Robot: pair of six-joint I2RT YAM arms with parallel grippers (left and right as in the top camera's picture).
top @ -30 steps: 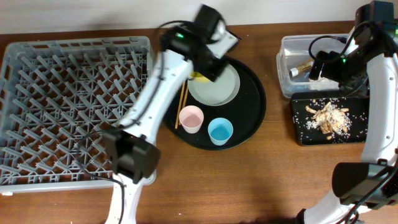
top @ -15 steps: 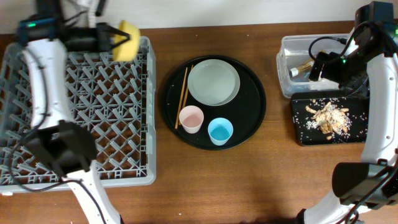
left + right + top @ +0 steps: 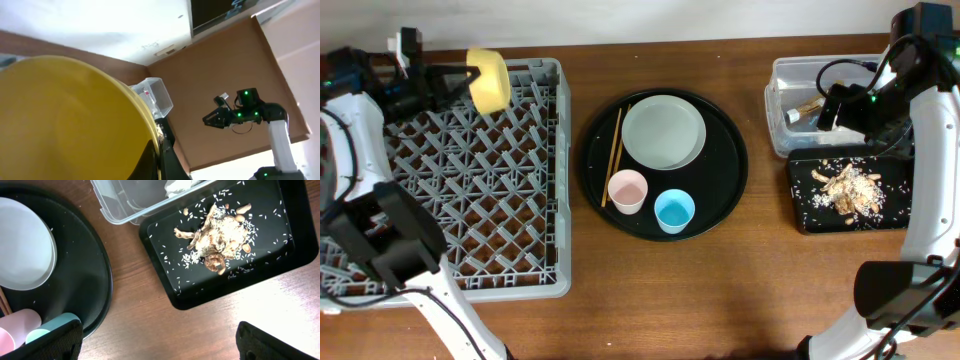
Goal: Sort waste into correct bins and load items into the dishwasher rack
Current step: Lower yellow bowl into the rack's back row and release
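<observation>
Reaches the left arm up to 10 o'clock, wrist pointing toward 3 o'clock, with the left pincer [image 3: 468, 74] clamped on the yellow bowl [image 3: 490, 82]. Arches the right arm at 2 o'clock, wrist toward 9 o'clock, with the right pincer [image 3: 825, 108] spread wide, holding nothing.

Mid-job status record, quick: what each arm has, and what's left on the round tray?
left fingers: shut on yellow bowl, above dishwasher rack's far edge
right fingers: open, empty, by black rectangular tray
round black tray: plate, pink cup, blue cup, chopsticks
black rectangular tray: food scraps
</observation>
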